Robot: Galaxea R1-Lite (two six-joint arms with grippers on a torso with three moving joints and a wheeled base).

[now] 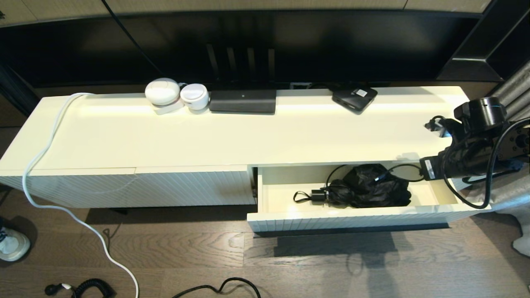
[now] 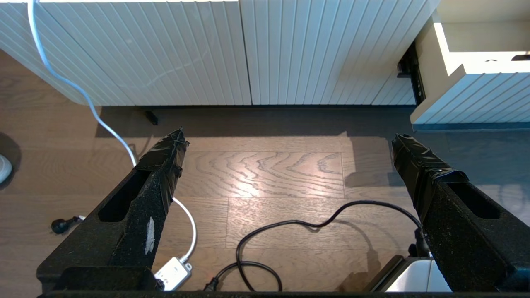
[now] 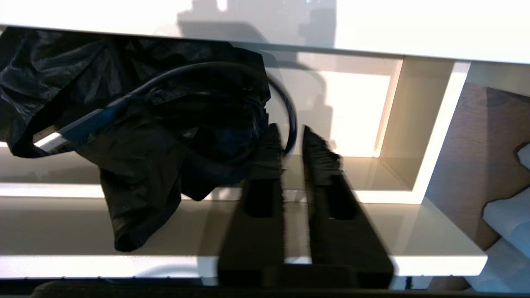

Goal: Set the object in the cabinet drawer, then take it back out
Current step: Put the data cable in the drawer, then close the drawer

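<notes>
The black folding umbrella (image 1: 368, 188), crumpled fabric with a strap, lay inside the open cabinet drawer (image 1: 352, 219) at lower right. It looked light and floppy; its stiff handle seemed the surest hold. The right pincer (image 3: 292, 142) was barely parted, empty, just beside it.

a home living room: a long, low white media cabinet (image 1: 232, 132) stands on wood-plank flooring (image 1: 198, 252) beneath a large dark television screen (image 1: 248, 45), with a black set-top box (image 1: 242, 101) and small white devices (image 1: 162, 92) on top.
</notes>
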